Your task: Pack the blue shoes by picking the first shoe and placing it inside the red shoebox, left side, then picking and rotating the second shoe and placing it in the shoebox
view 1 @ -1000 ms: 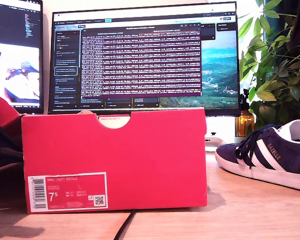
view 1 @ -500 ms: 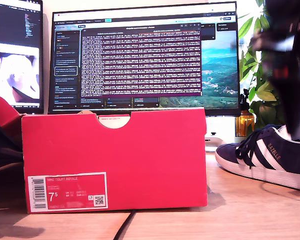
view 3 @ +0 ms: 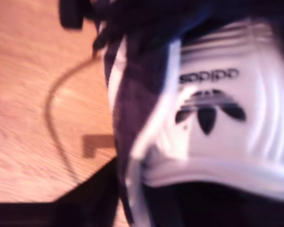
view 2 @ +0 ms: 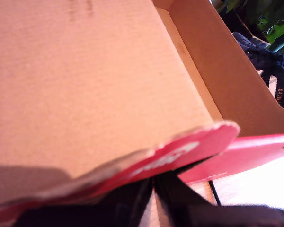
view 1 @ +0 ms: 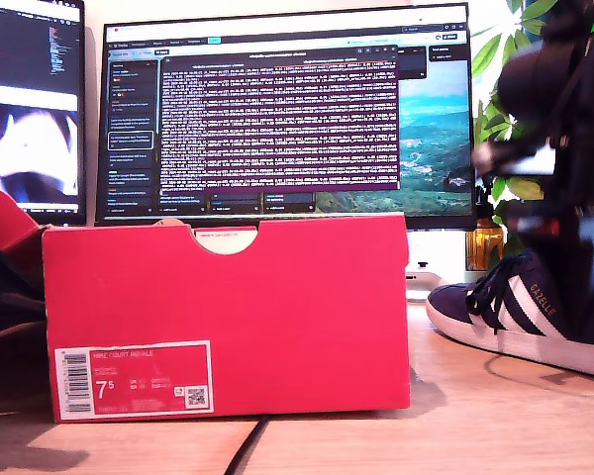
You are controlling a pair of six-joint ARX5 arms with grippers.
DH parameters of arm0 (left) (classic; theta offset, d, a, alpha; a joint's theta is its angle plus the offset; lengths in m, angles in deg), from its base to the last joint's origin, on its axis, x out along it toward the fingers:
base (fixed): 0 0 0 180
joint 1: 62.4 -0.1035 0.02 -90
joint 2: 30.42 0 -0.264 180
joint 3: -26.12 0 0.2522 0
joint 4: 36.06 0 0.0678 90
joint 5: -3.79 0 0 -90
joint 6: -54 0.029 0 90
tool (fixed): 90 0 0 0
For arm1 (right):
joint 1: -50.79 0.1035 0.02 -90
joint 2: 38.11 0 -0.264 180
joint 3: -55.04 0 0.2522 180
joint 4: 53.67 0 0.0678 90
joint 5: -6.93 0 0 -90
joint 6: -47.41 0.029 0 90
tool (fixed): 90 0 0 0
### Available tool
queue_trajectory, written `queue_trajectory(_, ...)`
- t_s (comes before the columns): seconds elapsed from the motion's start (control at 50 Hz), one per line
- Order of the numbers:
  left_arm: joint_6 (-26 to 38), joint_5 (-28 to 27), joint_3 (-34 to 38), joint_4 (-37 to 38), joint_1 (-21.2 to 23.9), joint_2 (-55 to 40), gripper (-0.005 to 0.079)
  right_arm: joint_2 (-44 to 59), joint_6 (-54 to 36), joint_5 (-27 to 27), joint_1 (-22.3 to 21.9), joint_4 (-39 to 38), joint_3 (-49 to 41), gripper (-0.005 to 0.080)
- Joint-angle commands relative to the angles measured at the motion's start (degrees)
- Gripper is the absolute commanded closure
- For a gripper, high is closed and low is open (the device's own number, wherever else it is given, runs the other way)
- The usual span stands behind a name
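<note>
A red shoebox (view 1: 228, 315) stands on a wooden table (view 1: 455, 426) near its front edge, the labelled end wall turned toward the exterior camera. Just beyond and toward the exterior view's right, a blue shoe (view 1: 520, 312) lies on its sole, toe pointing at the box and heel running out past the exterior view's right edge; its long axis is set roughly along the table's front edge. A dark, blurred arm is seen directly above the shoe's heel, so this arm is the nearer one to the shoe.

In the second wrist view the shoe's white tongue (view 3: 217, 109) fills the frame just ahead of my second gripper (view 3: 146, 208); the shoe lies straight in front of the fingers, but whether they are spread or closed cannot be told.

The first wrist view alone shows what the exterior view hides: the box's bare cardboard interior, and my first gripper (view 2: 154, 187) with fingers drawn narrow, seemingly pinching a red flap (view 2: 180, 153).

Farthest back, monitors (view 1: 287, 114) and a plant (view 1: 535, 129) are seen.
</note>
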Motion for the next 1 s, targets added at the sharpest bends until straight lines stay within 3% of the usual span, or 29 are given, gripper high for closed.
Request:
queue_trajectory(0.0, 0.66, 0.13, 1.25, -0.26, 0.26, -0.20, 0.0762, 0.28, -0.11, -0.02, 0.24, -0.98, -0.55, 0.0769)
queue_trajectory(0.16, 0.68, 0.13, 1.25, 0.68, 0.26, -0.20, 0.0762, 0.28, 1.97, 0.28, 0.26, -1.84, -0.44, 0.0763)
queue_trajectory(0.28, 0.68, 0.13, 1.25, 0.76, 0.26, -0.20, 0.0762, 0.22, 4.37, 3.58, 0.35, -0.04, 1.40, 0.0763)
queue_trajectory(0.68, 0.70, 0.15, 1.25, 0.90, 0.22, -0.20, 0.0762, -2.08, 13.27, 12.07, 0.66, 11.04, 17.42, 0.0763)
queue_trajectory(0.98, 0.72, 0.87, 1.25, 1.84, 0.22, -0.20, 0.0762, -6.34, 26.23, 24.22, 2.89, 5.42, 24.11, 0.0763)
